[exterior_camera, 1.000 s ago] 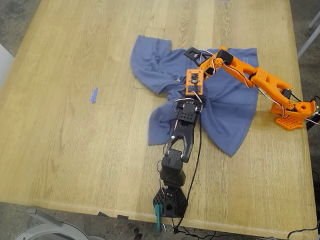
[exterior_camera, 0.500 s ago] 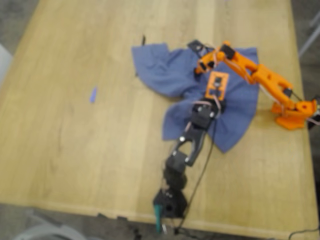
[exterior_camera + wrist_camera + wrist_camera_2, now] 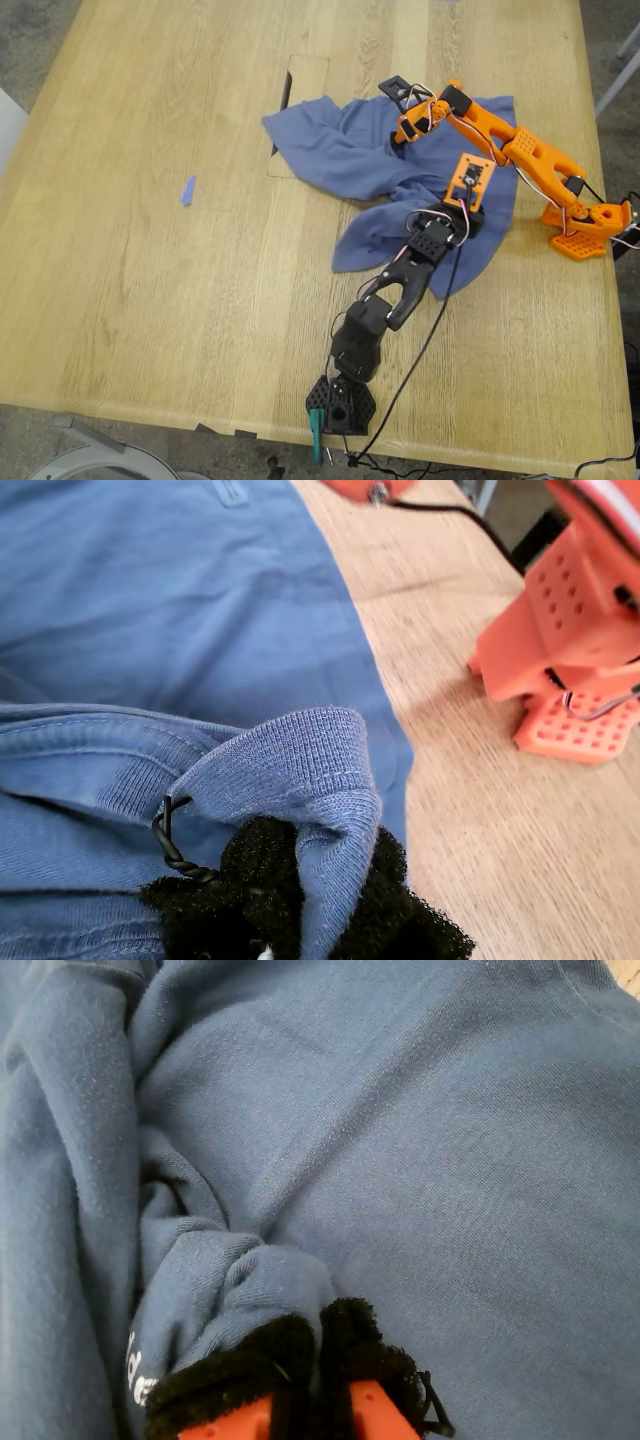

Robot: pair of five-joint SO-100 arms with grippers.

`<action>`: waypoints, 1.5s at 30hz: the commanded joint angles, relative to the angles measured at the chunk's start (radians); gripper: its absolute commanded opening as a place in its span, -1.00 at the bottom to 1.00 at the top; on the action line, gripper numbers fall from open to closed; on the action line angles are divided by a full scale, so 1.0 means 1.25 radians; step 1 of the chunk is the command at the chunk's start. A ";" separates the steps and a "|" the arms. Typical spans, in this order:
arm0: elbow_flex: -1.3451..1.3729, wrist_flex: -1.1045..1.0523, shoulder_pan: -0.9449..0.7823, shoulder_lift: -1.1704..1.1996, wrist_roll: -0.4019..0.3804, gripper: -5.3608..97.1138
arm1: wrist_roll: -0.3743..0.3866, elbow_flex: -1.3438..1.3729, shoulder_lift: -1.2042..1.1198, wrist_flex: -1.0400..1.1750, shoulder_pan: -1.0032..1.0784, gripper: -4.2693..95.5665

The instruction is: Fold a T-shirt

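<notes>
The slate-blue T-shirt (image 3: 340, 150) lies crumpled on the wooden table, bunched toward the exterior view's right. My first gripper (image 3: 470, 190), on the black arm, is shut on a ribbed edge of the T-shirt (image 3: 180, 600), which drapes over its black foam pads (image 3: 260, 880). My second gripper (image 3: 402, 118), on the orange arm, is shut on a bunched fold of the T-shirt (image 3: 420, 1140) near its far edge. That fold bulges between the black pads (image 3: 230, 1365), with a bit of white text beside them. The chest print is hidden.
A small blue scrap (image 3: 187, 190) lies toward the exterior view's left. The orange arm's base (image 3: 585, 228) stands by that view's right table edge, close to my first gripper (image 3: 560, 670). The black arm's base (image 3: 340, 405) is at the near edge. A rectangular table hatch (image 3: 300, 90) borders the shirt.
The black arm swung toward the exterior view's right, dragging its held part of the shirt along. The cloth drew away from that view's left. The orange arm barely moved.
</notes>
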 commanded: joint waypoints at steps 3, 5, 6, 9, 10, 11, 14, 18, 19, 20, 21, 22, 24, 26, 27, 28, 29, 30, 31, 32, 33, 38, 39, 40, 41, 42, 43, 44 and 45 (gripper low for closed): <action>-0.136 -0.043 0.104 -0.029 0.004 -0.90 | -0.002 -0.027 0.004 -0.036 0.029 -0.91; -0.145 -0.050 0.126 -0.053 0.001 -0.90 | -0.002 -0.015 0.000 -0.053 0.033 -0.91; -0.146 -0.056 0.136 -0.063 0.000 -0.90 | -0.002 -0.006 -0.002 -0.064 0.036 -0.91; -0.146 -0.076 0.158 -0.096 -0.001 -0.90 | -0.002 0.031 -0.004 -0.110 0.039 -0.91; -0.146 -0.082 0.164 -0.108 -0.002 -0.90 | -0.002 0.044 -0.004 -0.124 0.040 -0.91; -0.146 -0.087 0.171 -0.123 -0.002 -0.90 | -0.001 0.056 -0.002 -0.135 0.040 -0.91; -0.150 -0.102 0.188 -0.178 -0.001 -0.90 | -0.001 0.085 0.001 -0.164 0.042 -0.91; -0.157 -0.131 0.189 -0.268 0.000 -0.90 | -0.001 0.117 0.015 -0.184 0.040 -0.91; -0.166 -0.136 0.187 -0.290 0.000 -0.90 | 0.000 0.123 0.020 -0.187 0.040 -0.91; -0.177 -0.137 0.184 -0.309 0.000 -0.90 | 0.000 0.128 0.025 -0.187 0.040 -0.91; -0.187 -0.137 0.182 -0.325 0.001 -0.90 | 0.000 0.133 0.029 -0.187 0.043 -0.91; -0.196 -0.133 0.178 -0.337 0.001 -0.89 | 0.000 0.137 0.036 -0.187 0.044 -0.91; -0.214 -0.098 0.167 -0.351 0.000 -0.64 | -0.001 0.144 0.047 -0.183 0.049 -0.91; -0.242 -0.086 0.155 -0.360 0.001 -0.19 | -0.002 0.146 0.055 -0.177 0.054 -0.91; -0.263 -0.075 0.148 -0.366 0.004 0.00 | -0.002 0.148 0.061 -0.173 0.055 -0.91; -0.292 -0.038 0.141 -0.373 0.017 0.17 | -0.002 0.152 0.066 -0.171 0.058 -0.91; -0.323 0.000 0.136 -0.380 0.027 0.28 | -0.002 0.155 0.072 -0.169 0.058 -0.91; -0.355 0.017 0.131 -0.395 0.028 0.34 | -0.004 0.160 0.077 -0.168 0.059 -0.91; -0.391 0.037 0.126 -0.412 0.028 0.39 | -0.004 0.164 0.083 -0.168 0.059 -0.91; -0.432 0.067 0.123 -0.430 0.029 0.44 | -0.004 0.172 0.091 -0.168 0.058 -0.91; -0.472 0.099 0.119 -0.448 0.034 0.48 | -0.004 0.182 0.099 -0.169 0.056 -0.91; -0.698 0.261 0.106 -0.550 0.113 0.61 | -0.004 0.221 0.136 -0.174 0.049 -0.91; -0.753 0.299 0.103 -0.577 0.124 0.62 | -0.004 0.227 0.142 -0.175 0.048 -0.91; -0.822 0.347 0.102 -0.614 0.130 0.63 | -0.004 0.233 0.150 -0.177 0.047 -0.91; -0.901 0.399 0.099 -0.659 0.139 0.65 | -0.004 0.239 0.155 -0.177 0.045 -0.91; -0.996 0.453 0.096 -0.714 0.155 0.66 | -0.004 0.242 0.160 -0.177 0.043 -0.91; -1.095 0.498 0.093 -0.773 0.164 0.67 | -0.004 0.243 0.163 -0.175 0.040 -0.91; -1.190 0.550 0.091 -0.831 0.174 0.67 | -0.004 0.243 0.166 -0.174 0.038 -0.91; -1.254 0.606 0.088 -0.871 0.187 0.67 | -0.004 0.243 0.169 -0.172 0.036 -0.91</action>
